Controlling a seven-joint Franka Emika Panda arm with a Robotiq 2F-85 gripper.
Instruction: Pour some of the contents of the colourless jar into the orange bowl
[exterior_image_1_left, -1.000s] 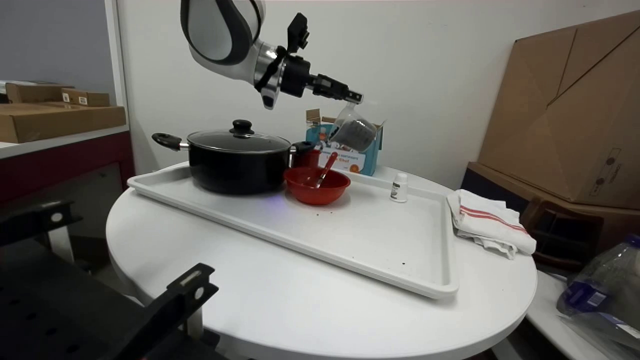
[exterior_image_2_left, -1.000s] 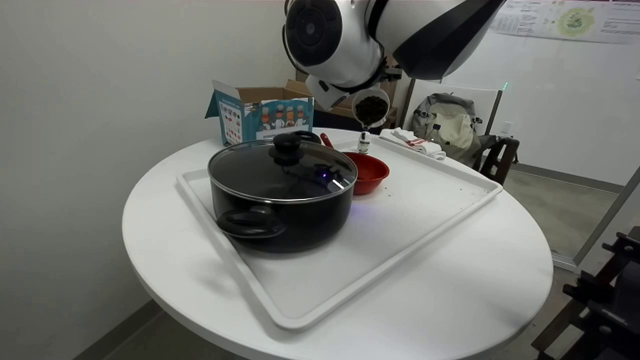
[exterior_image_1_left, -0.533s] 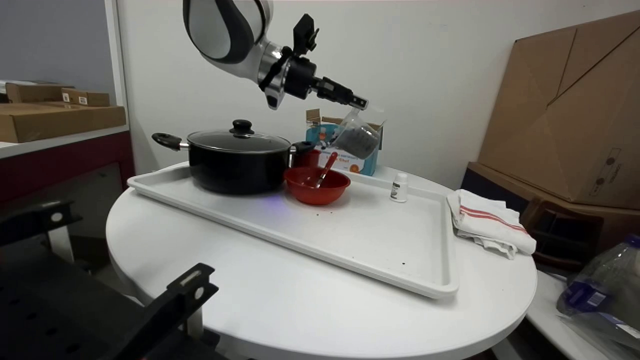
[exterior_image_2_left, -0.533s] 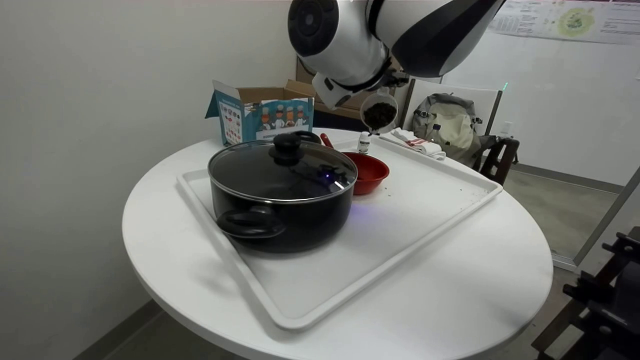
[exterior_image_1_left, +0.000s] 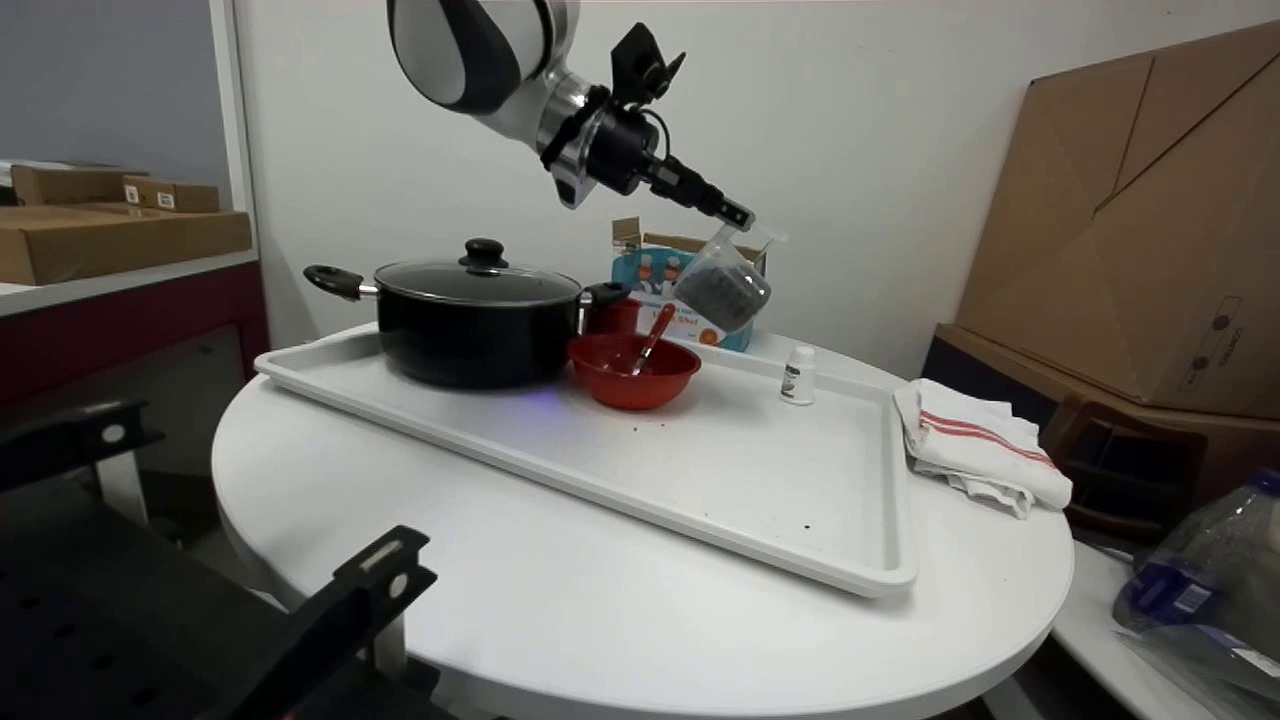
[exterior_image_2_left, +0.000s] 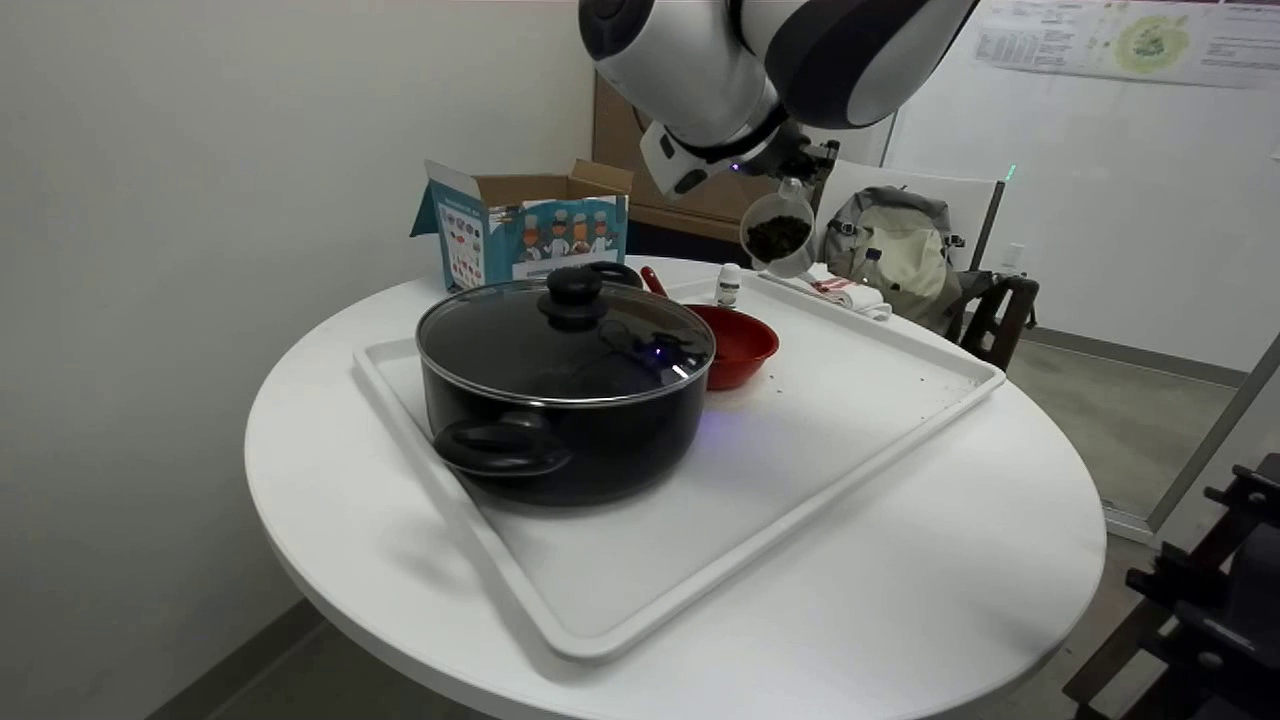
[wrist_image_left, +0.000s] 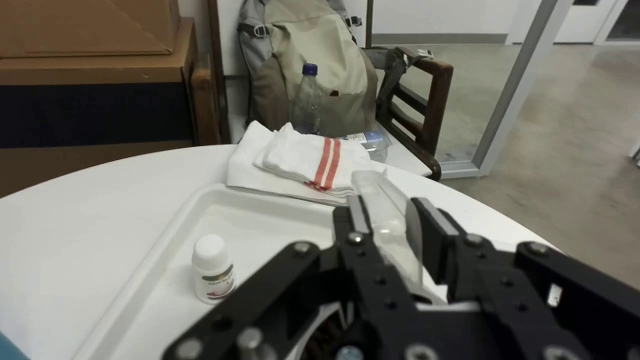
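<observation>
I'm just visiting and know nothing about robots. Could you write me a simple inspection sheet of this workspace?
Surface: white tray on a round white table; a few dark specks on the tray.
Job's things: colourless jar tilted in the air, dark contents inside; orange bowl upright on the tray, red-handled utensil leaning in it.
Clutter: lidded black pot and small white bottle on the tray; folded towel by its edge; blue box on the table.
Tool: closed on the jar's handle.
Cables: thin dark cable looping near the tool.
Surroundings: cardboard boxes; chair with a backpack.
</observation>
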